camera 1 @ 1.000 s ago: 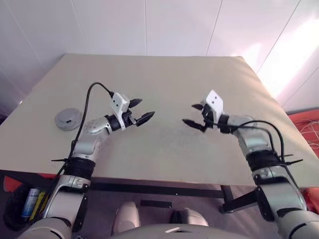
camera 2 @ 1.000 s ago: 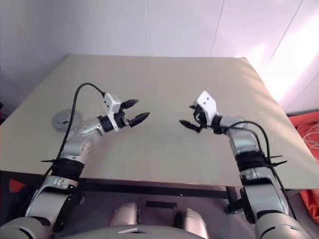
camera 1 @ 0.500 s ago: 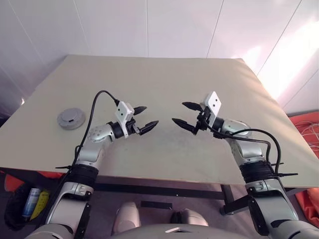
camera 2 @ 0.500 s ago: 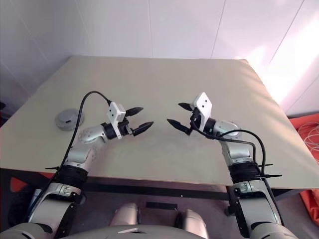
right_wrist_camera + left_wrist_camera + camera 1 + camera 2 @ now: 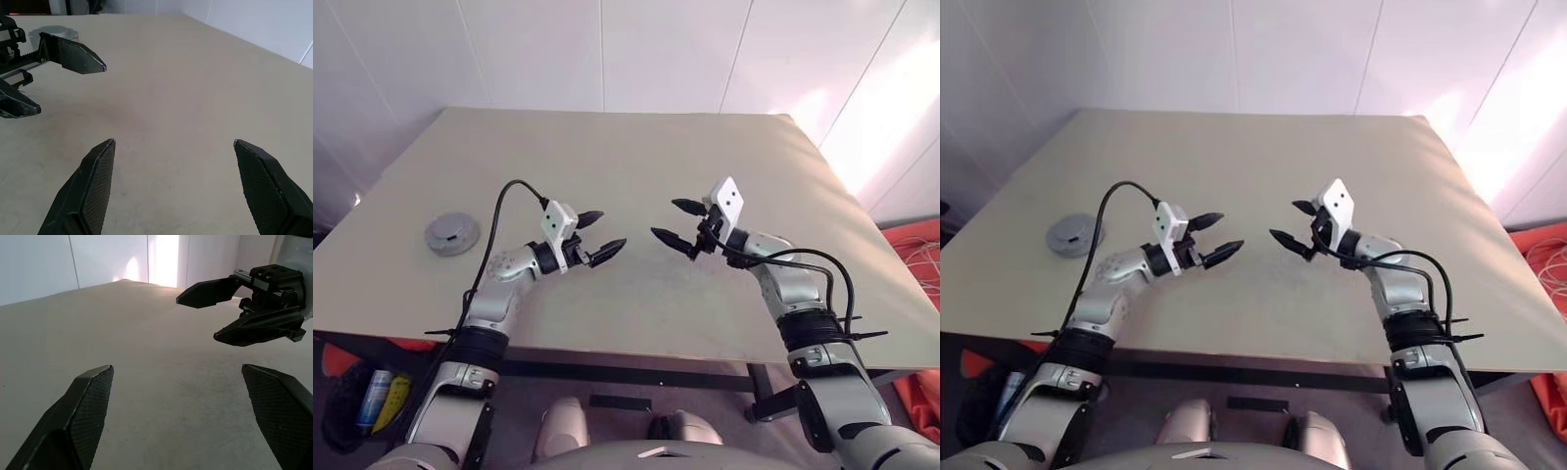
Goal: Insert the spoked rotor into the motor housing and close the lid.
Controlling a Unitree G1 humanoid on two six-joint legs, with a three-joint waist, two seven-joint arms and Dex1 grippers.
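A round grey puck, the motor housing, lies near the table's left edge, well to the left of my arms. Its top is a flat grey face with no windings showing. I cannot tell whether that face is the lid. The spoked rotor is out of view. My left gripper and my right gripper hover over the middle of the table. They point at each other a short gap apart. Both stand open with nothing between their fingers. The left wrist view has the right gripper facing it, and the right wrist view has the left gripper and the housing behind it.
The beige table stands against white wall panels. Below its front left corner is a dark bin holding a can. Orange material with pale cables lies on the floor at the right.
Both grippers have drawn slightly closer together over the table's middle, and the right one has risen a little. Both stayed open. The head view has barely shifted.
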